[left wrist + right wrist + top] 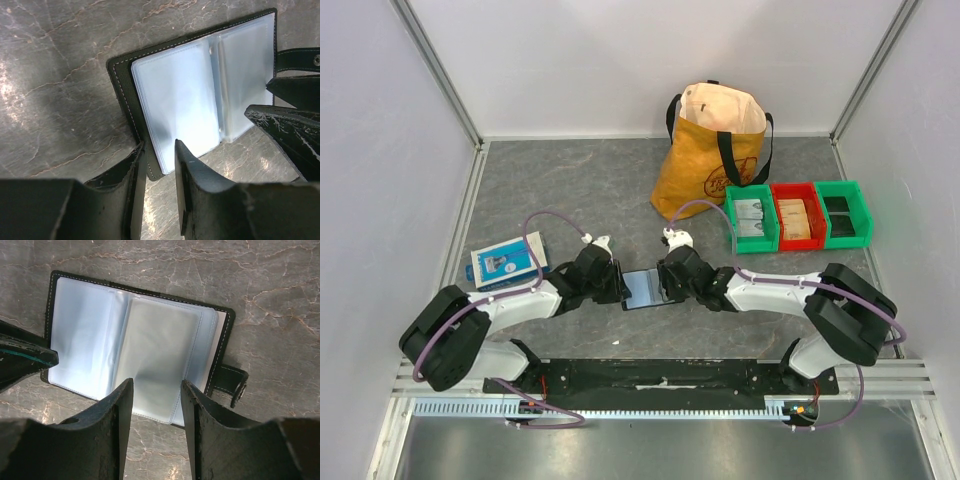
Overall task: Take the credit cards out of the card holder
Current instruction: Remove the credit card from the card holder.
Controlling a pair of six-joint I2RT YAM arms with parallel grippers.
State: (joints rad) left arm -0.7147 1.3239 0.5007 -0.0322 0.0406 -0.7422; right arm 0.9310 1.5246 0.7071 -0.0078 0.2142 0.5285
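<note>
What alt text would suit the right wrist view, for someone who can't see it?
A black card holder lies open on a grey marbled table, showing clear plastic sleeves. The right gripper hangs over its near edge, its two dark fingers apart.

My overhead feed: work surface [580, 190] dark grey, stone-like pattern, pale veins. Plain white back wall [650, 60], white left wall [370, 150] and white right wall [920, 130] close it in on three sides. Aluminium post [438, 75] slants up at far-left corner, second post [876, 70] at far-right corner. Slotted white rail [650, 408] runs along near edge, dull metal sheet [650, 455] just below it. Light even and soft; I see only faint shadows. On wrist feeds I get bright glare patches [10, 92] on grey surface.
</note>
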